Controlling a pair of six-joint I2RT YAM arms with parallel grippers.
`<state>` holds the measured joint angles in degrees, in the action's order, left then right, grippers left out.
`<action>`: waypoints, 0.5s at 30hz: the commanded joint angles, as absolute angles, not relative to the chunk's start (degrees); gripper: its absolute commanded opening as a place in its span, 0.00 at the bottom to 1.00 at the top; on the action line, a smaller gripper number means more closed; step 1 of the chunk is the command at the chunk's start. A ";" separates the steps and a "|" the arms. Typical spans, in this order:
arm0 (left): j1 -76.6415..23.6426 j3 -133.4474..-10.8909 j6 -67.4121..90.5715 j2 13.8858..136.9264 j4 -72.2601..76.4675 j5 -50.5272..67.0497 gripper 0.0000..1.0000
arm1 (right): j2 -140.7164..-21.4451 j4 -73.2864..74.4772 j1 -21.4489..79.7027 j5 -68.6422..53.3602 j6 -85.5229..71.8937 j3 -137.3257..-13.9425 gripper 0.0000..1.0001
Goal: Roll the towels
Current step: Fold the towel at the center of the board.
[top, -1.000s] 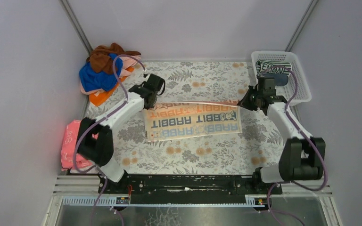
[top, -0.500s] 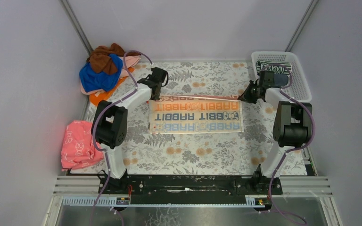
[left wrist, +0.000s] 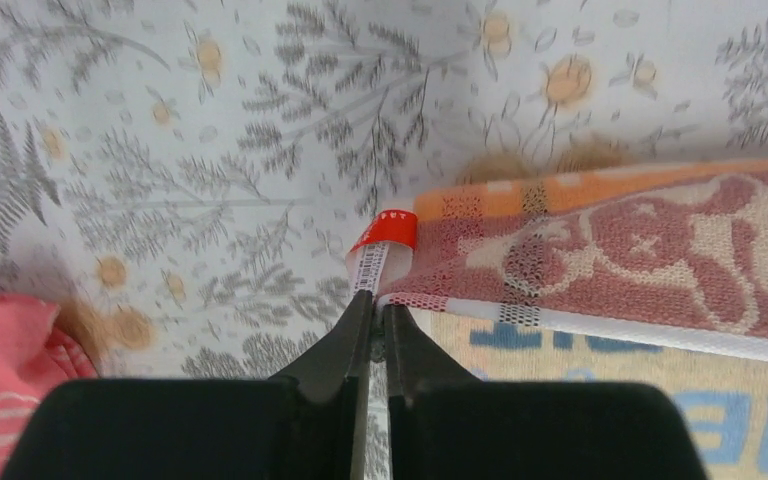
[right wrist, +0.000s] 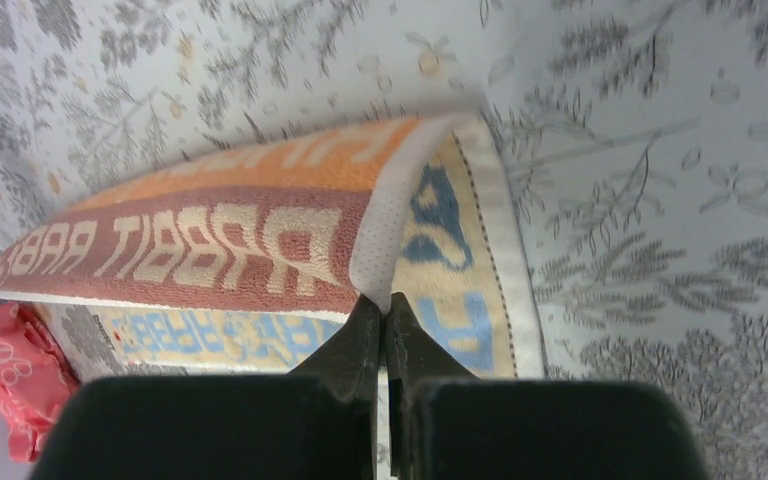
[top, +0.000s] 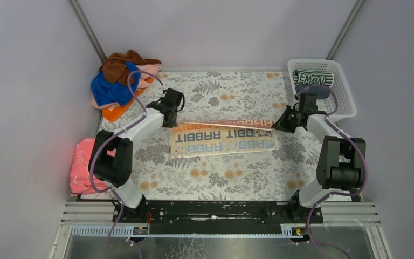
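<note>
L pincer [left wrist: 374,300], R pincer [right wrist: 383,302]: both shut

Room and obstructions, as I find them:

- Centre: letter-printed towel [top: 223,143] lies across the table [top: 221,181]. Its far edge is raised taut between my left gripper [top: 175,124] and right gripper [top: 274,127], both pinched on it. This line bars any pass across.
- Far left: heap of towels [top: 116,86], just beyond my left wrist.
- Far right: white basket [top: 346,105], close behind my right wrist.
- Near left: pink item [top: 83,164], beside my left elbow.
- Sides: left wall [top: 27,118] and right wall [top: 396,118].
- Open: the floral band nearer than the towel, and the far band between heap and basket.
</note>
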<state>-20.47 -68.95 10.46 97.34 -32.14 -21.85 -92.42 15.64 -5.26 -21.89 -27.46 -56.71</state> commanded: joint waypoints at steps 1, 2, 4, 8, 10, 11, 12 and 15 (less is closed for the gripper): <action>-19.94 -63.82 15.18 93.42 -35.68 -19.60 0.00 | -87.99 18.87 -5.71 -21.09 -26.66 -53.54 0.00; -20.07 -62.59 15.93 92.56 -35.83 -19.15 0.00 | -87.41 19.30 -5.71 -20.90 -26.52 -52.96 0.00; -20.25 -60.38 17.54 91.26 -36.14 -18.11 0.00 | -86.52 20.22 -5.70 -20.38 -26.08 -51.94 0.00; -20.72 -57.29 21.73 89.91 -37.86 -18.42 0.00 | -85.53 21.70 -5.71 -17.37 -25.11 -50.48 0.00; -20.95 -55.95 23.83 89.46 -38.26 -18.46 0.00 | -85.85 21.64 -5.73 -16.28 -25.03 -49.85 0.00; -21.12 -55.31 24.93 89.37 -38.31 -18.42 0.00 | -86.17 21.51 -5.74 -16.18 -25.01 -49.73 0.00; -21.36 -54.43 25.93 89.24 -38.30 -18.37 0.00 | -86.62 21.39 -5.72 -16.06 -25.09 -49.56 0.00; -22.64 -52.41 29.22 89.25 -38.47 -19.25 0.00 | -88.11 20.69 -5.71 -15.25 -25.21 -49.16 0.00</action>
